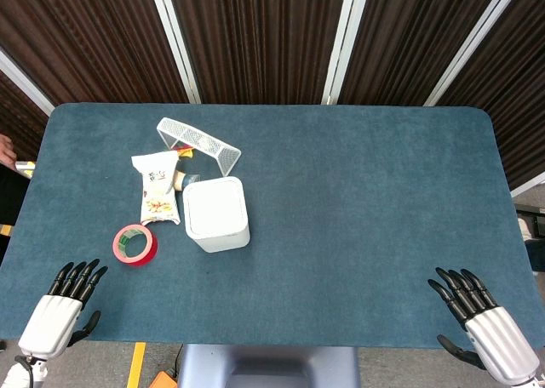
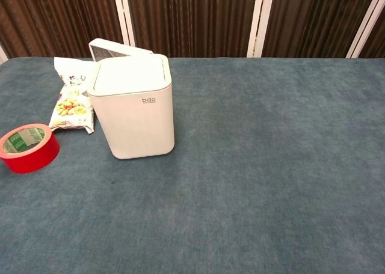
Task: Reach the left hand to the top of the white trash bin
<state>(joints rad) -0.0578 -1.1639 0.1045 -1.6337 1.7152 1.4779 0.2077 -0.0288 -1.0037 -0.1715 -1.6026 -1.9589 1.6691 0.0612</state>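
Observation:
The white trash bin (image 1: 217, 213) (image 2: 133, 104) stands upright on the left half of the blue table, its flat lid closed. My left hand (image 1: 61, 310) hovers over the table's near left corner, fingers stretched forward and apart, holding nothing, well short of the bin. Over at the near right corner hovers my right hand (image 1: 479, 316), also spread and empty. Neither hand appears in the chest view.
A red tape roll (image 1: 134, 244) (image 2: 28, 147) lies between my left hand and the bin. A snack bag (image 1: 157, 186) (image 2: 74, 95) and a white mesh rack (image 1: 198, 145) (image 2: 111, 48) sit behind the bin. The blue table (image 1: 366, 201) stretches to the right.

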